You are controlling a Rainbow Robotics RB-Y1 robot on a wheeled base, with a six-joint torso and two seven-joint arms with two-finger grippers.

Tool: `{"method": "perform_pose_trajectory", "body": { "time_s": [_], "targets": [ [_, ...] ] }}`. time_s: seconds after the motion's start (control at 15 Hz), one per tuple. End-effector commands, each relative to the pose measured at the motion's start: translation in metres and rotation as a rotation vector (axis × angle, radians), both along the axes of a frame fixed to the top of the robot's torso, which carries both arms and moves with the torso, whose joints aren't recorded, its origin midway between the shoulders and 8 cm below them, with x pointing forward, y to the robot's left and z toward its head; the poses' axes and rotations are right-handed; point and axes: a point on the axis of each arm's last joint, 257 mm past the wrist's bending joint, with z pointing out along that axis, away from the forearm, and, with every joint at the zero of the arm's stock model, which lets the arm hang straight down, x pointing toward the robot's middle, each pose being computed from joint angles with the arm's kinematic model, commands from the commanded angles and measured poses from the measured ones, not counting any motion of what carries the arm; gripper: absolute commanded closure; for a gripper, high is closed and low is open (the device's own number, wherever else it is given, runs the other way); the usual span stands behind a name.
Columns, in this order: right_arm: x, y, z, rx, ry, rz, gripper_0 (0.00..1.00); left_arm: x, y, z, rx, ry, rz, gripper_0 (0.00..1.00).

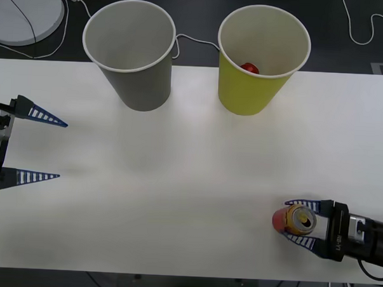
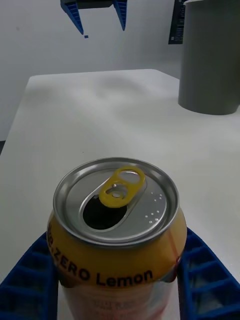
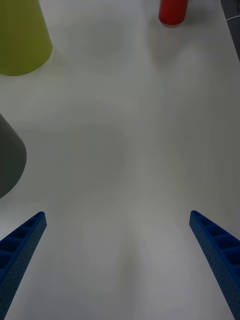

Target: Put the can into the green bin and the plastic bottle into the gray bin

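Front: can (image 1: 300, 219) upright near desk (image 1: 190, 181) corner, clamped in right end effector (image 1: 300, 222); left end effector (image 1: 45, 147) spread wide, idle. Green bin (image 1: 252, 89) well apart.

Right wrist: open top, could spill if tilted.

Left wrist: nothing gripped.

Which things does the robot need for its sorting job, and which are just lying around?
For the job:
- can, between the right claw fingers
- green bin, something red already inside
- gray bin
- left claw, open, waiting at the table's left

Just lying around:
- white round disc
- white cables
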Motion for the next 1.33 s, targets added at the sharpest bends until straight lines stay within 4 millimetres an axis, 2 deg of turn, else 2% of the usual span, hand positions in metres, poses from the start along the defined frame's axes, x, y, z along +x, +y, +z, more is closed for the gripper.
{"method": "perform_pose_trajectory", "body": {
  "time_s": [0.07, 0.4, 0.53, 0.87, 1.33],
  "targets": [
    [0.000, 0.001, 0.001, 0.004, 0.005, 0.003, 1.00, 0.000, 0.000, 0.000, 0.000, 0.000, 0.000, 0.00],
    [0.002, 0.003, 0.014, 0.009, 0.026, 0.029, 1.00, 0.000, 0.000, 0.000, 0.000, 0.000, 0.000, 0.00],
    [-0.001, 0.001, 0.025, -0.019, 0.053, 0.048, 1.00, 0.000, 0.000, 0.000, 0.000, 0.000, 0.000, 0.00],
    [-0.005, -0.017, 0.063, -0.144, 0.123, 0.008, 1.00, 0.000, 0.000, 0.000, 0.000, 0.000, 0.000, 0.00],
    [-0.013, -0.026, 0.115, -0.246, 0.270, -0.070, 1.00, 0.000, 0.000, 0.000, 0.000, 0.000, 0.000, 0.00]
  ]
}}
